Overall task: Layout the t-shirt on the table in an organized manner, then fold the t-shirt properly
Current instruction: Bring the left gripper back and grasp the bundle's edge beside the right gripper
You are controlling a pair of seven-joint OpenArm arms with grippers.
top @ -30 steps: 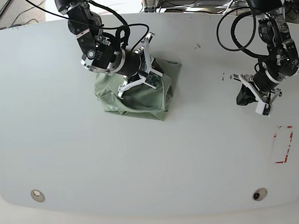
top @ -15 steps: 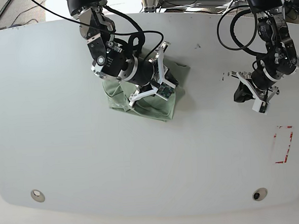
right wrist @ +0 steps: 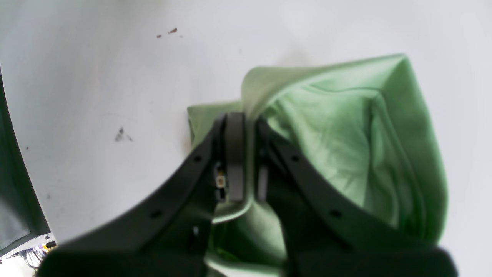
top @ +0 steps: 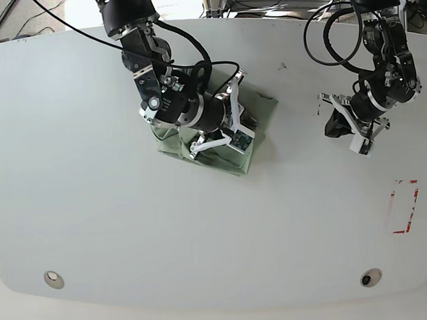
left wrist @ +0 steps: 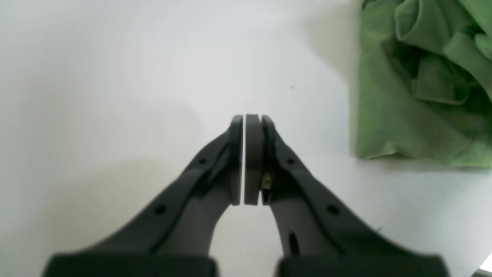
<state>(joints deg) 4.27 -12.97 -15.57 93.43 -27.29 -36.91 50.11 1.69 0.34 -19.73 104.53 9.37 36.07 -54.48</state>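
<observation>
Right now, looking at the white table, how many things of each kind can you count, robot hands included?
Shirts: 1, the green shirt, bunched.
Hands: 2, the right hand shut on the shirt, the left hand shut and empty.
Cable holes: 2.
Red tape marks: 1.
Total: 6.

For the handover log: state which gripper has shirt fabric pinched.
The right gripper: its jaws clamp a fold of the t-shirt. The left gripper is shut on nothing, above bare table.

The right gripper (right wrist: 246, 154) has dragged the t-shirt (top: 252, 139) toward the left gripper (still bunched).
</observation>
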